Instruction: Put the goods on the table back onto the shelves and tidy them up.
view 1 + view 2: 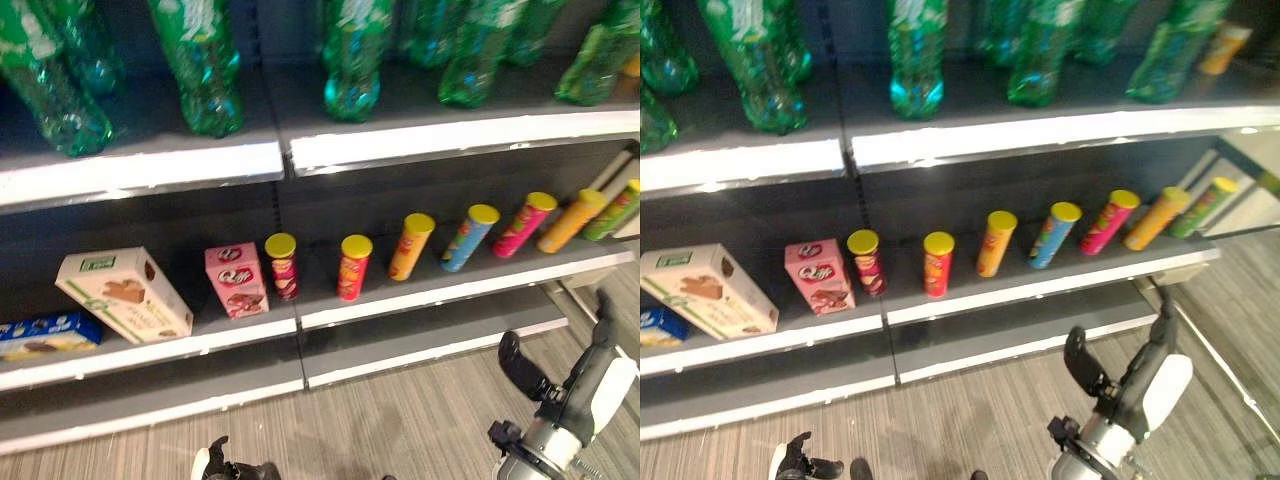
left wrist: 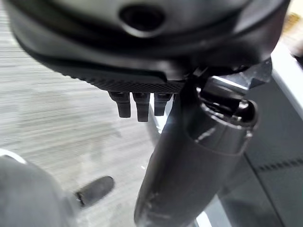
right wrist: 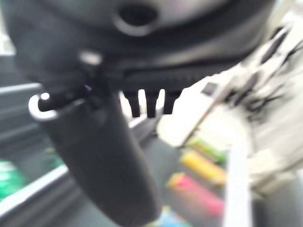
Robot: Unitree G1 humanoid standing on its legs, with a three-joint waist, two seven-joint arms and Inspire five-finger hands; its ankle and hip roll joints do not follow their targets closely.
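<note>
A: Where do the goods stand, and which hand is nearer?

B: On the middle shelf, a row of yellow-lidded chip cans runs along its front edge toward the right end: a dark red can, a red can, an orange can, a blue can, a pink can, then an orange-yellow can and a green can. Every can is upright, its long axis vertical. Left of them, still on the shelf, are a pink box, a cream biscuit box and a blue packet at the left end.

A: And the hands?

B: The right hand hangs low over the floor, below and in front of the shelf's right end, empty, its fingers straight and its black thumb apart. The cans lie up and away from it, the pink and orange-yellow ones nearest. The left hand shows at the lower edge, under the pink box; its own wrist view shows fingers relaxed, holding nothing.

A: Anything in the way?

B: The lower shelf lip juts out between the right hand and the cans, so I judge a reach must rise over it. Green bottles line the top shelf overhead, well apart. I see no table here.
</note>
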